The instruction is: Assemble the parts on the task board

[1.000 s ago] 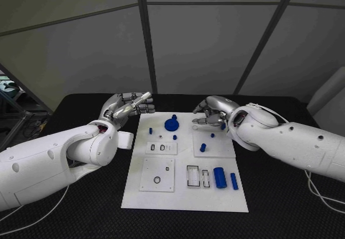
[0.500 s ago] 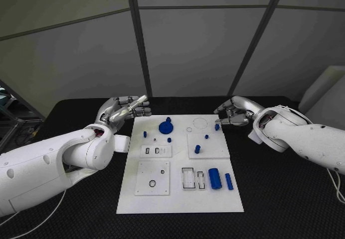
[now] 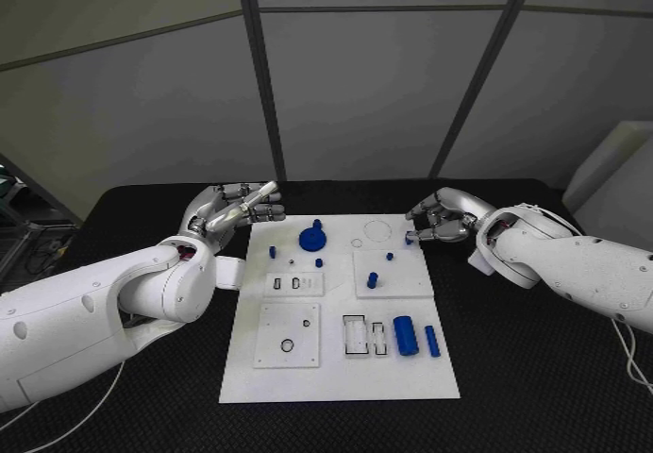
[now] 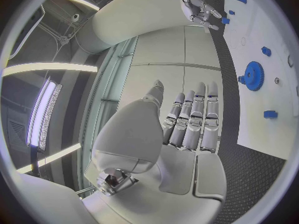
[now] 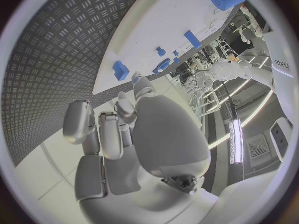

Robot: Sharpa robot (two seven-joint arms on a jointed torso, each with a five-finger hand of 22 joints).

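Task board: white plate, centre of black table, long axis running 12–6 o'clock in head view.
Left hand: off the board's far-left corner, approx. 10 o'clock from board centre. Fingers lie side by side, partly curled, thumb extended toward 1 o'clock. Nothing in the palm per left wrist view. Not touching the board.
Right hand: at the board's far-right corner, approx. 1 o'clock from centre. Fingers curled inward. A small blue part sits at the fingertips; cannot tell if it is pinched or just beside them. Right wrist view shows fingers bent, nothing visible in the palm.
Blue gear: far end of board, left of centreline, approx. 11 o'clock; a small blue part sits just beyond its far edge.
Ring outline: right of gear, approx. 12 o'clock.
Small pegs: one near left edge, one upright on the right inset plate, approx. 2 o'clock.
Large blue cylinder: lying flat, near-right area, approx. 5 o'clock.
Slim blue pin: just beside the cylinder, on its right, parallel.
Slotted insets: left of the cylinder, unfilled.
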